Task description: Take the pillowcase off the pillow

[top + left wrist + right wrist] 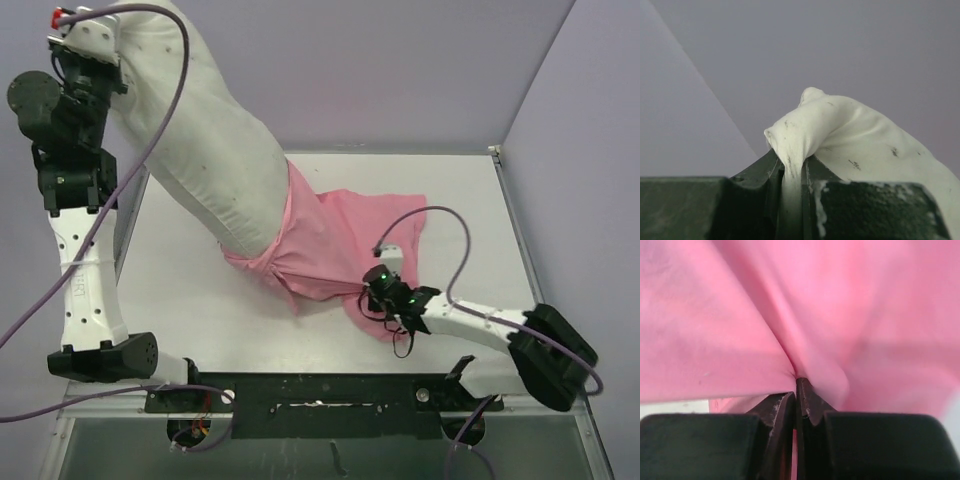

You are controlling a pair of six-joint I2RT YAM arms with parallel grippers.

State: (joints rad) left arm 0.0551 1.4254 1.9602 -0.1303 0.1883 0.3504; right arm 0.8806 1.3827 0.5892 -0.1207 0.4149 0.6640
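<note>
The off-white pillow hangs lifted at the far left, its lower end still inside the pink pillowcase, which lies on the table. My left gripper is raised high and shut on a corner of the pillow; the fabric is pinched between its jaws in the left wrist view. My right gripper is low on the table, shut on a fold of the pillowcase near its front edge; the jaws stand closed on pink cloth in the right wrist view.
The white table has a raised rim; a grey wall stands behind and a side wall on the right. A purple cable loops over the right arm.
</note>
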